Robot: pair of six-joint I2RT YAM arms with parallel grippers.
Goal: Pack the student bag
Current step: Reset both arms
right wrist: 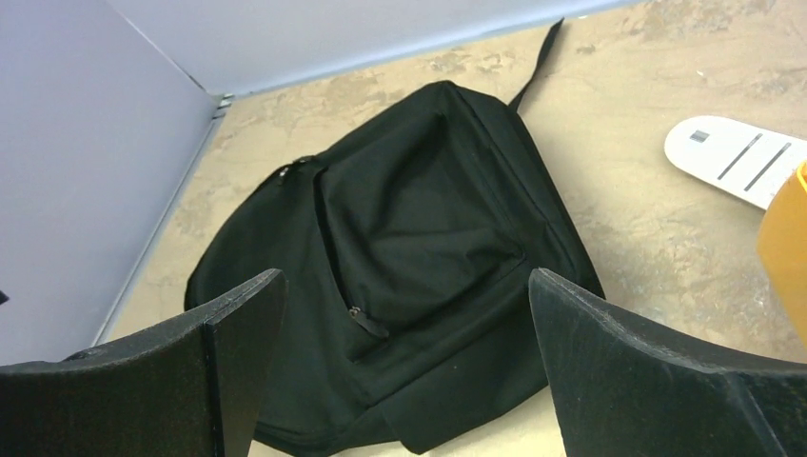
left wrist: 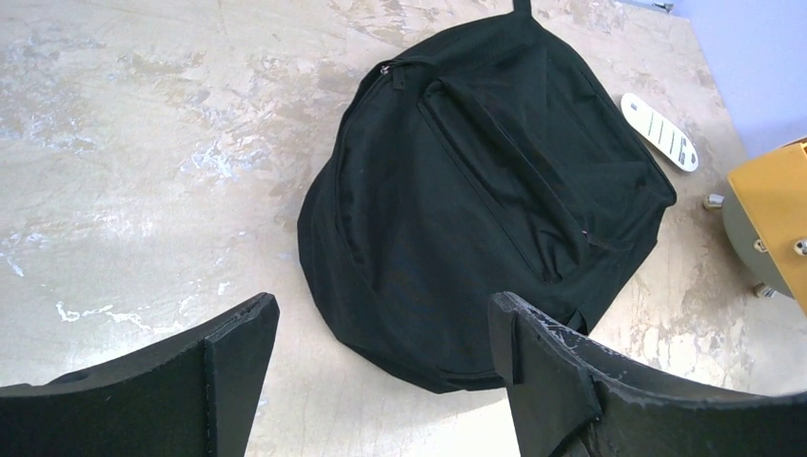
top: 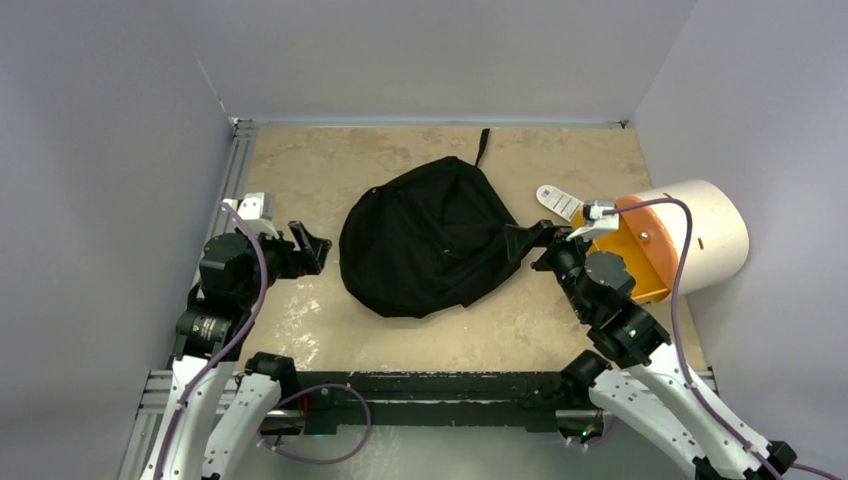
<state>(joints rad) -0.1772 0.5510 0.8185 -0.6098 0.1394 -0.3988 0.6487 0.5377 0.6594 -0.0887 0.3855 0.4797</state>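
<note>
- Top external view: bag [top: 425, 240] lies flat mid-tabletop [top: 300, 160], seemingly zipped, so nothing can go in yet.
- Left claw [top: 312, 248] is released and empty, apart on its left.
- Right claw [top: 527, 242], also released, sits just beside its right edge, likely placed for opening it.
- Cylinder [top: 700, 235] lies further right.
</note>
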